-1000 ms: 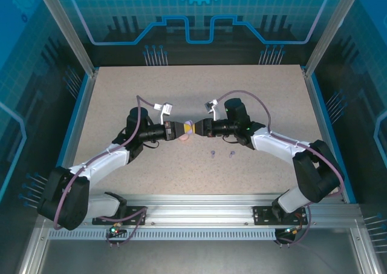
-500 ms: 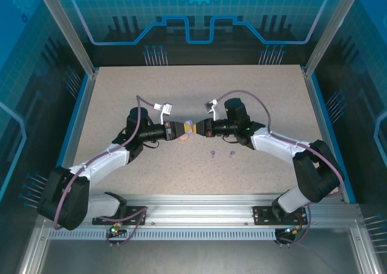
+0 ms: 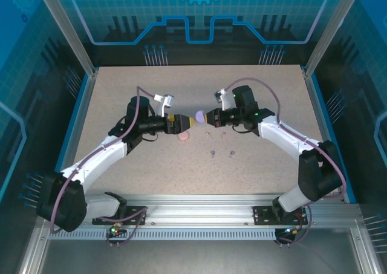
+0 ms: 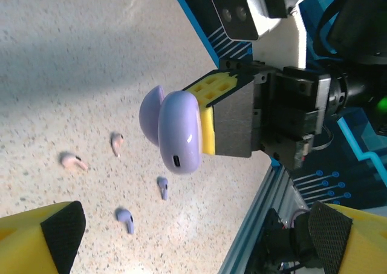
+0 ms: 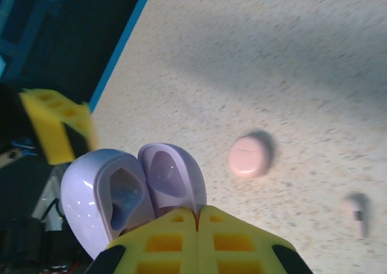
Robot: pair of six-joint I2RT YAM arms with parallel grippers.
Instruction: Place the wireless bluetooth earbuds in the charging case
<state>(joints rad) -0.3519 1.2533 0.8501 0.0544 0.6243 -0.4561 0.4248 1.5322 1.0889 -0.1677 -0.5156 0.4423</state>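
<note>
Case (image 3: 199, 117) (lilac, lid open) clamped in right tool (image 3: 207, 117), pointing at gaping left tool (image 3: 185, 121).

Overhead camera looks down from the near side onto the table (image 3: 121, 92); wrist cameras sit close, face to face, sharing the purple case (image 4: 178, 135).
</note>
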